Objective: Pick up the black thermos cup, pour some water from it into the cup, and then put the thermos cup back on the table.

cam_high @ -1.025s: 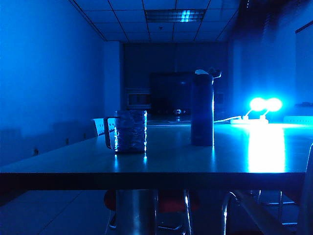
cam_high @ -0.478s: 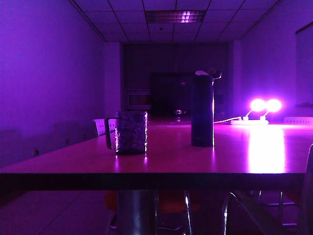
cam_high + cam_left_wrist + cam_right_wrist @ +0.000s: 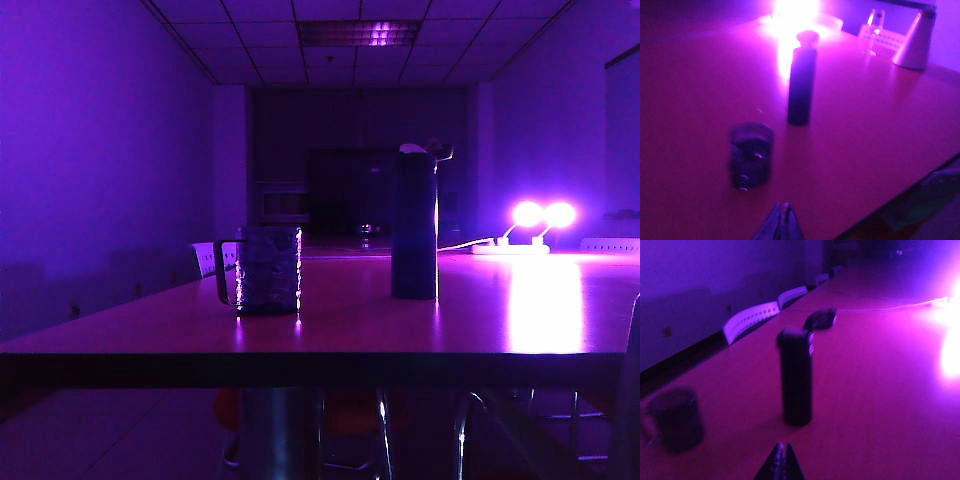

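Observation:
The black thermos cup [image 3: 414, 224] stands upright on the table [image 3: 350, 325] with its lid flipped up; it also shows in the left wrist view [image 3: 801, 85] and the right wrist view [image 3: 796, 376]. The cup [image 3: 266, 268], a textured mug with a dark loop handle, stands to its left [image 3: 751, 155] [image 3: 676, 417]. My left gripper [image 3: 784, 205] is shut and empty, hovering short of the cup. My right gripper [image 3: 781, 445] is shut and empty, hovering short of the thermos cup. Neither gripper shows in the exterior view.
Two bright lamps [image 3: 543, 214] on a white power strip glare at the table's far right. White chair backs [image 3: 752, 317] line the table's left edge. A pale cone-shaped object [image 3: 915, 40] stands near the lamps. The room is dark with coloured light.
The room light has shifted from blue to magenta-purple. The thermos cup and the cup have not moved on the table.

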